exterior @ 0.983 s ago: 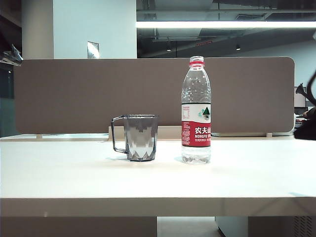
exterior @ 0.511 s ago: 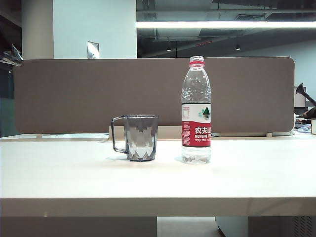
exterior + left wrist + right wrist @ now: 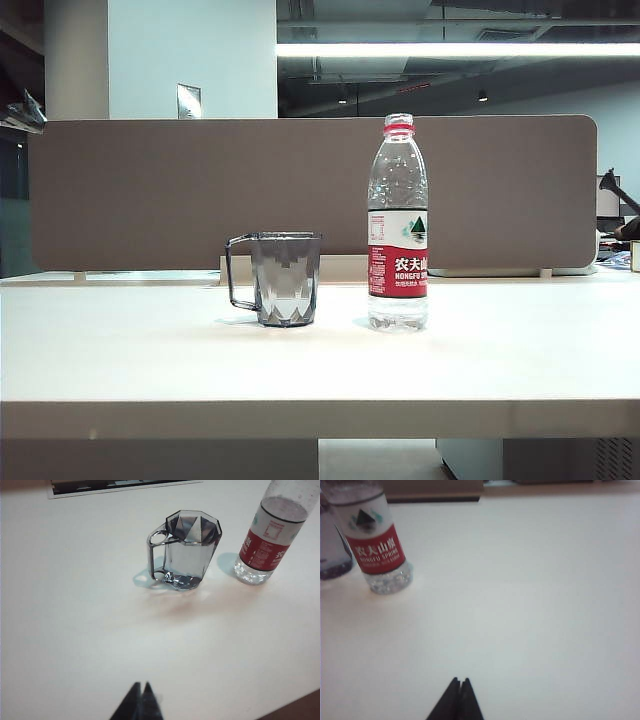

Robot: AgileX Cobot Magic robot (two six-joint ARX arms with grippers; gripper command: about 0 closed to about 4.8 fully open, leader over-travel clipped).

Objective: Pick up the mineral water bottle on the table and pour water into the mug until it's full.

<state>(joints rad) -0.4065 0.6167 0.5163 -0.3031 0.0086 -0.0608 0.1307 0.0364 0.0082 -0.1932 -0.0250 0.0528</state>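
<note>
Where the exterior view faces the mineral water bottle [image 3: 397, 222], its red-and-white label reads "NONGFU SPRING" under white Chinese characters, with a green mountain logo above; the cap ring is red. It stands upright right of centre on the off-white worktop [image 3: 300, 370], with the smoky-grey faceted mug [image 3: 285, 278] just beside it to the left, apart from it, handle pointing left. Behind both runs a brown partition panel [image 3: 150, 190].

Only the left gripper appears in that view, at the far left edge; the wrist cameras show the fingers of both. In the left wrist view the left gripper [image 3: 140, 695] sits at the lower edge of the frame, its dark fingers pressed together and holding nothing, well short of the mug [image 3: 187, 550] and bottle [image 3: 272, 537]. That view also looks down into the mug. In the right wrist view the right gripper [image 3: 459, 690] is likewise closed and empty at the bottom edge, with the bottle [image 3: 375, 542] at upper left, its label again legible though blurred.
</note>
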